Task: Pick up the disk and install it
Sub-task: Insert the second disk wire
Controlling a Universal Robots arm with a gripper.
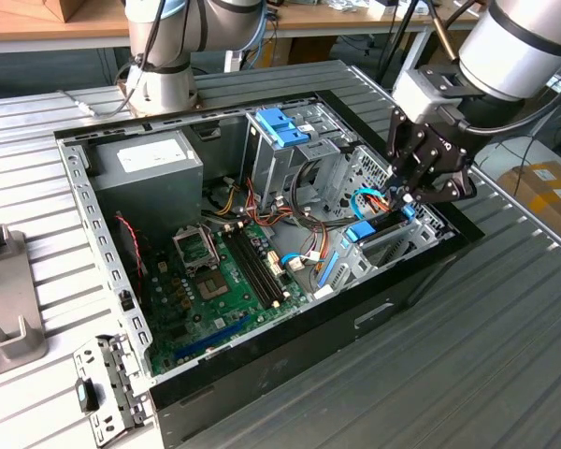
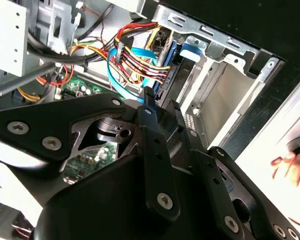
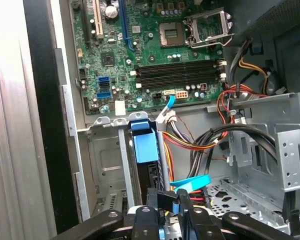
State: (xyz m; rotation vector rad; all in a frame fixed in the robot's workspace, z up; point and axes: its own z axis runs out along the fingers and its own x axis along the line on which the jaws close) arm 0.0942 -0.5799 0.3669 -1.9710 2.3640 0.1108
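Black robot gripper [image 1: 413, 195] | right of exterior frame, above open computer case [image 1: 122, 309] | pinching grey hard disk with blue rails [image 1: 379, 226] | disk sits in metal drive bay [image 1: 393, 248].

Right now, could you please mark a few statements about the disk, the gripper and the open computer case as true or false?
1. The gripper is at the disk, inside the case. True.
2. The disk lies on the grey table outside the case. False: it sits in the drive bay at the exterior view's right.
3. The case's side panel is closed. False: it is open and the motherboard shows.
4. The disk has blue plastic parts. True.
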